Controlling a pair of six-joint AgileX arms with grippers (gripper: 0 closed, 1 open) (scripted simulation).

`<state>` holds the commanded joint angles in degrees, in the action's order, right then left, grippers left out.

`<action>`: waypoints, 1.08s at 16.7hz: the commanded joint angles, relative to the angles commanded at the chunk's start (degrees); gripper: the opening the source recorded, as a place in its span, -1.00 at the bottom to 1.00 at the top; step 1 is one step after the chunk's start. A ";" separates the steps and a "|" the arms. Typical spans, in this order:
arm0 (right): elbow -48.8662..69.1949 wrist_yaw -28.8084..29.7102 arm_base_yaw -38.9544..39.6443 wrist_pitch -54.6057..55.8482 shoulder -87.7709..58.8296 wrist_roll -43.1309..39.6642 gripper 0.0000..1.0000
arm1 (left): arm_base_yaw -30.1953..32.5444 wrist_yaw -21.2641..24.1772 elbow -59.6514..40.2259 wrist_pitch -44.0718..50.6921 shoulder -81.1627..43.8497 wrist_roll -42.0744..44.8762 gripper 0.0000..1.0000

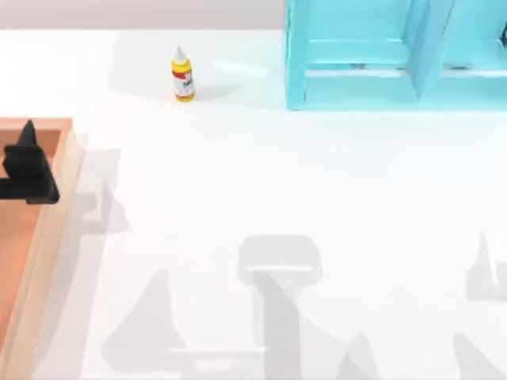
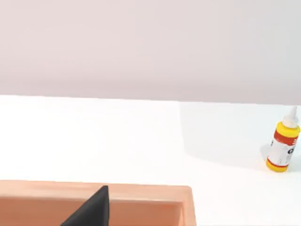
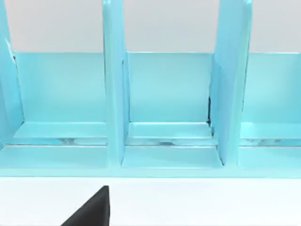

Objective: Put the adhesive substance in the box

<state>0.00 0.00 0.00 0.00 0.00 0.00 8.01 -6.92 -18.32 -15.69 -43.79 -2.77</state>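
Note:
The adhesive substance is a small yellow bottle with a white nozzle and a red-and-white label. It stands upright on the white table at the back, left of centre, and the left wrist view shows the bottle too. The box, with tan walls and an orange-brown floor, lies at the table's left edge. My left gripper hangs over the box's far end, well apart from the bottle. A black part of it shows above the box wall. A black part of my right gripper faces the turquoise shelf.
A turquoise shelf structure with upright dividers stands at the back right, just right of the bottle; the right wrist view looks into its compartments. Open white table spreads between box, bottle and shelf, with arm shadows near the front.

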 joint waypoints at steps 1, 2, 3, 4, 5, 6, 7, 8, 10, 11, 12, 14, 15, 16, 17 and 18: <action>0.00 0.00 0.00 0.00 0.00 0.00 1.00 | 0.66 -0.58 -1.46 -1.23 -3.75 -0.30 1.00; 0.00 0.00 0.00 0.00 0.00 0.00 1.00 | 1.45 -1.04 -3.09 -2.64 -7.31 -0.51 1.00; 0.00 0.00 0.00 0.00 0.00 0.00 1.00 | 2.29 -1.47 -4.81 -4.14 -10.79 -0.68 1.00; 0.00 0.00 0.00 0.00 0.00 0.00 1.00 | 3.15 -1.87 -6.61 -5.72 -14.18 -0.81 1.00; 0.00 0.00 0.00 0.00 0.00 0.00 1.00 | 3.95 -2.31 -8.48 -7.38 -17.42 -0.94 1.00; 0.00 0.00 0.00 0.00 0.00 0.00 1.00 | 4.69 -2.81 -10.32 -9.00 -20.64 -1.10 1.00; 0.00 0.00 0.00 0.00 0.00 0.00 1.00 | 5.35 -3.35 -12.11 -10.58 -23.86 -1.28 1.00; 0.00 0.00 0.00 0.00 0.00 0.00 1.00 | 5.96 -3.94 -13.79 -12.05 -27.12 -1.47 1.00; 0.00 0.00 0.00 0.00 0.00 0.00 1.00 | 7.04 -5.24 -17.03 -14.88 -33.79 -1.89 1.00; 0.00 0.00 0.00 0.00 0.00 0.00 1.00 | 7.56 -5.94 -18.67 -16.30 -37.21 -2.15 1.00; 0.00 0.00 0.00 0.00 0.00 0.00 1.00 | 8.12 -6.63 -20.38 -17.79 -40.70 -2.36 1.00; 0.00 0.00 0.00 0.00 0.00 0.00 1.00 | 9.40 -8.00 -23.98 -20.93 -47.85 -2.61 1.00; 0.00 0.00 0.00 0.00 0.00 0.00 1.00 | 10.12 -8.67 -25.88 -22.60 -51.51 -2.69 1.00; 0.00 0.00 0.00 0.00 0.00 0.00 1.00 | 10.85 -9.32 -27.74 -24.22 -55.25 -2.78 1.00; 0.00 0.00 0.00 0.00 0.00 0.00 1.00 | 11.59 -9.97 -29.52 -25.76 -59.11 -2.88 1.00; 0.00 0.00 0.00 0.00 0.00 0.00 1.00 | 12.37 -10.56 -31.17 -27.17 -63.07 -3.01 1.00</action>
<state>0.00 0.00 0.00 0.00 0.00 0.00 20.38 -17.48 -49.49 -42.87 -106.86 -5.78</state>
